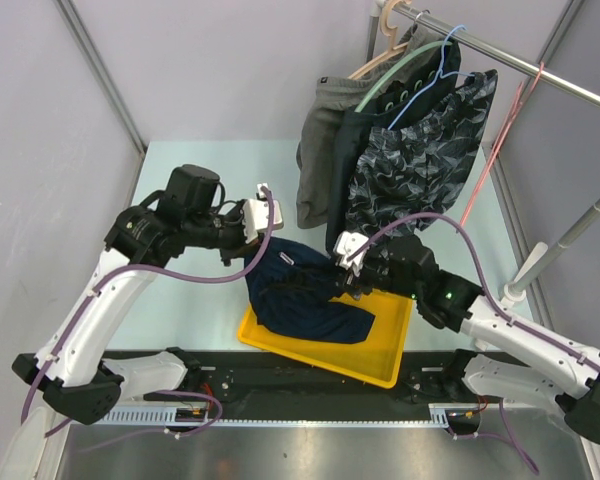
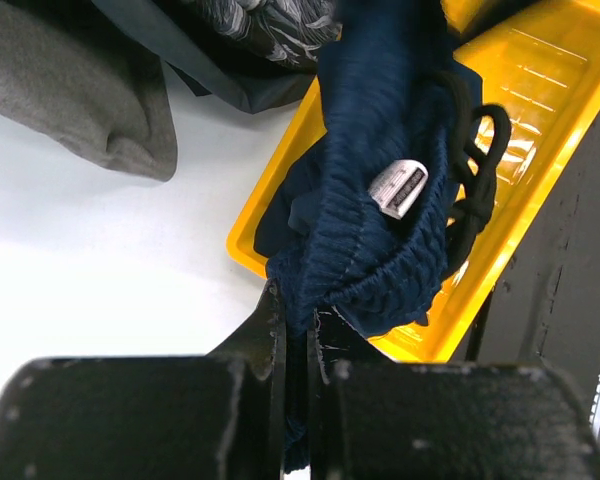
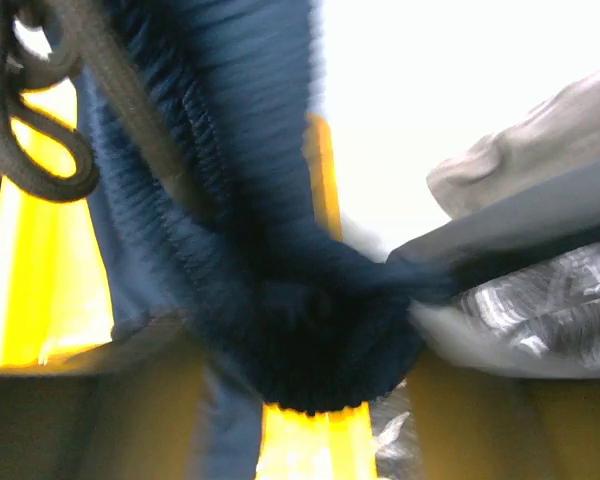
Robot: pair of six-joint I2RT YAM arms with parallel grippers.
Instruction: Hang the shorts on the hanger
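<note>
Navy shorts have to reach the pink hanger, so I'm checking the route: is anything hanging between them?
Yes: the patterned shorts hang between the navy shorts and the pink hanger, close beside it on the rail.

Shorts [image 1: 302, 298] drape into tray [image 1: 388, 345]; hanger [image 1: 497, 150] behind, right.

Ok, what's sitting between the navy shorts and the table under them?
A yellow tray; the shorts sag down onto it, seen in the top view and the left wrist view.
</note>
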